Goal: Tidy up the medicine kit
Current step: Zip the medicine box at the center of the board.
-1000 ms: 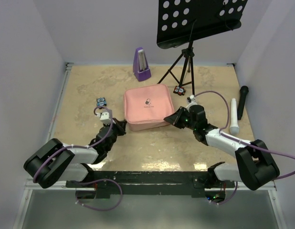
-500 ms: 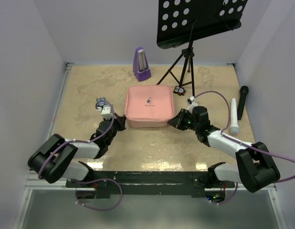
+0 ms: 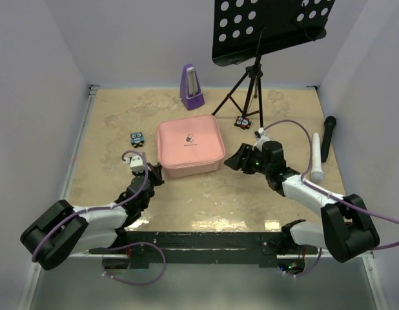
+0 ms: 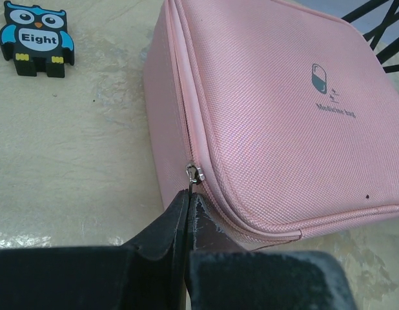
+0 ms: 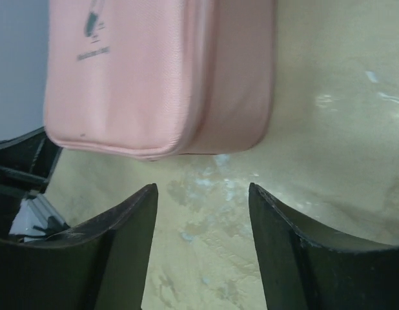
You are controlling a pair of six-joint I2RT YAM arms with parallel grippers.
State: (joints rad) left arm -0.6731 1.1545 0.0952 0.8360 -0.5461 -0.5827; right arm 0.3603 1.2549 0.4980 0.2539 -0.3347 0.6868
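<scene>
The medicine kit (image 3: 190, 147) is a pink square zip case lying closed in the middle of the table, its pill logo facing up. My left gripper (image 3: 155, 174) is at its near left corner, shut on the metal zipper pull (image 4: 194, 173), which runs in between the fingertips (image 4: 188, 194). My right gripper (image 3: 233, 161) stands open just off the kit's near right corner, with only bare table between its fingers (image 5: 203, 190). In the right wrist view the kit (image 5: 154, 77) lies a little beyond the fingertips, not touching them.
An owl-shaped "Eight" piece (image 3: 137, 137) (image 4: 37, 39) lies left of the kit. A purple metronome (image 3: 191, 87) and a music stand tripod (image 3: 251, 84) stand behind it, with a small red-black piece (image 3: 243, 122). A white microphone (image 3: 316, 158) and a black microphone (image 3: 328, 137) lie at right.
The kit has slid left and turned a little. My left gripper moved with it, still on the zipper pull. My right gripper has opened and now stands apart from the kit's corner.
</scene>
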